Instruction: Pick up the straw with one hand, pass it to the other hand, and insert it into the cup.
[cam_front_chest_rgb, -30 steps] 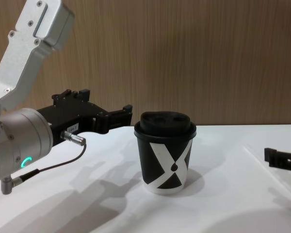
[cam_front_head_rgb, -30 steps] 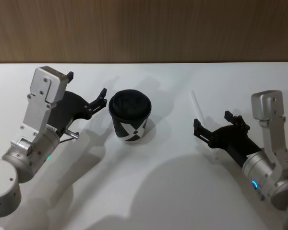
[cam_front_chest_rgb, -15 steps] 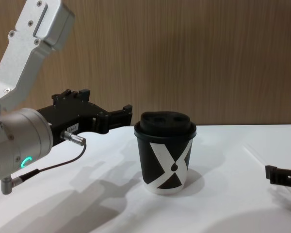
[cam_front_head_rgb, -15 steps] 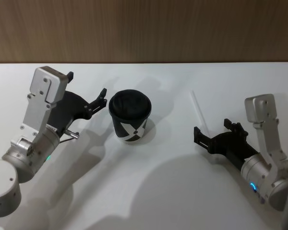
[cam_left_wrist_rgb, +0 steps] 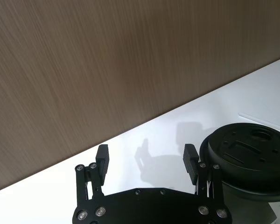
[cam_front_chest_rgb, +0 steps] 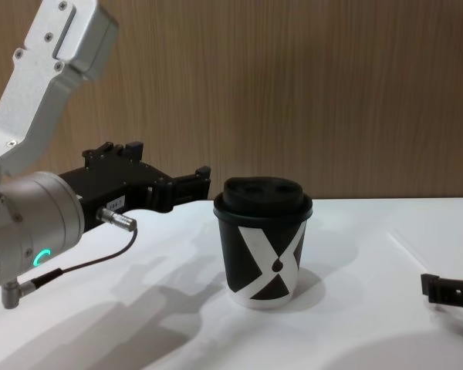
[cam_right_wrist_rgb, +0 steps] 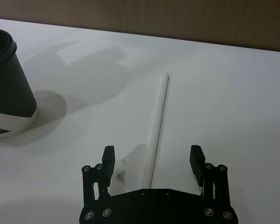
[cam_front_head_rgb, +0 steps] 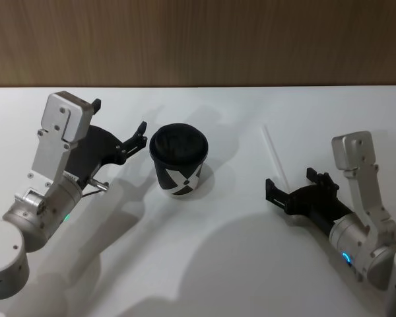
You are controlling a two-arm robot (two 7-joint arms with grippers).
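Two grippers are over the white counter (cam_front_head_rgb: 204, 264), and both have their fingers spread wide, gripping nothing.

The straw (cam_front_head_rgb: 274, 152) lies flat on the counter to the right of the cup (cam_front_head_rgb: 178, 158) and well apart from it. It runs roughly away from the robot, with its far end toward the brown wood wall (cam_front_head_rgb: 198, 39).

The right gripper (cam_front_head_rgb: 290, 181) sits low at the near end of the straw, pointing along it. In the right wrist view the straw passes between the two open fingers (cam_right_wrist_rgb: 108, 156), nearer the middle of the gap than either pad, and its near end goes out of sight at the gripper's black body. Whether any part of the gripper touches the straw cannot be told.

The cup stands upright near the middle of the counter with its black domed lid (cam_front_chest_rgb: 264, 193) on and its white X facing the robot.

The left gripper (cam_front_head_rgb: 119, 117) hovers just to the cup's left at about lid height. One fingertip is close to the lid's rim, with a narrow gap visible in the head view. A green ring light (cam_front_chest_rgb: 40, 257) glows on its silver arm, and a thin black cable (cam_front_chest_rgb: 85, 264) loops beneath it.
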